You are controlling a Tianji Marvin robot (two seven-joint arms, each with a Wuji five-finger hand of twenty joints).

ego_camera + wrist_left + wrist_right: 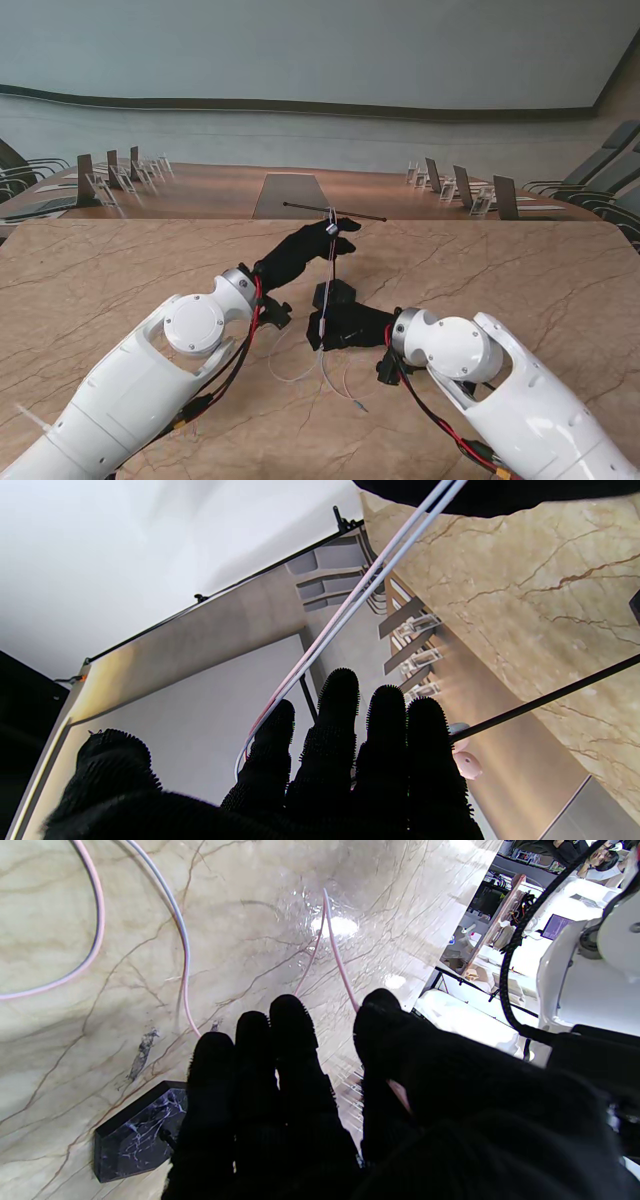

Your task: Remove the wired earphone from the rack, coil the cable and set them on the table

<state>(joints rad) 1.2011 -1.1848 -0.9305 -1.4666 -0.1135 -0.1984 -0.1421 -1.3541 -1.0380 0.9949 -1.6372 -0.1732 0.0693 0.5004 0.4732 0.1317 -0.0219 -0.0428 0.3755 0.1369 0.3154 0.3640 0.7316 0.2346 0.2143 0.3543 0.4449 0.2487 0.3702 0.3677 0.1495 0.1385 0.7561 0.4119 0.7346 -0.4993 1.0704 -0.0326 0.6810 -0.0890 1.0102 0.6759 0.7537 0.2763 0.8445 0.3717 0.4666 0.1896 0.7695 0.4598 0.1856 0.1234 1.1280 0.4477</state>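
Reaching up, my left hand [300, 252] touches the rack's [333, 213] crossbar, fingers straight, gripping nothing. My right wrist view shows my right hand [320, 1100] pinching the earphone cable [336, 955].

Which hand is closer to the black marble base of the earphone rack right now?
The right hand. It sits low beside the black marble base, just nearer to me. The left hand is raised up by the rack's thin black crossbar, above the base.
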